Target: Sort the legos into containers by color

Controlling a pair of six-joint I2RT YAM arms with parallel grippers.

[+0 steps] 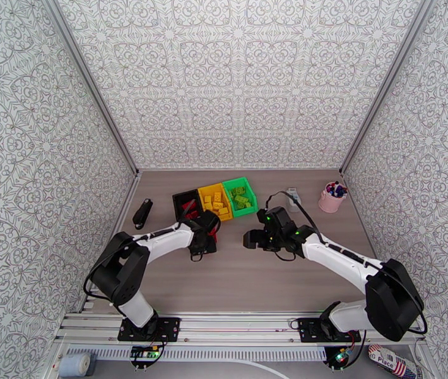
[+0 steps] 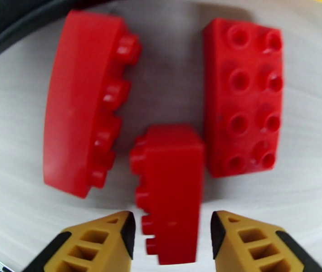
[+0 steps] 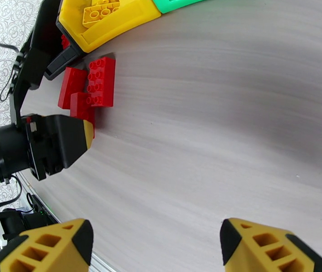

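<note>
Left claw (image 2: 170,236) flanks one of three legos (image 2: 242,96).

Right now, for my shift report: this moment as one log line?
left gripper: jaws around middle red brick, not clamped | right gripper: open, empty, above table | loose: three red bricks

Three wall panels (image 1: 236,77) papered in a grey-and-white floral tile pattern enclose the space, joined at the back corners by slanting aluminium posts (image 1: 93,90). The tabletop (image 1: 255,279) is pale grey-brown wood grain, evenly lit, with a slotted aluminium rail (image 1: 236,323) along its near edge.
</note>
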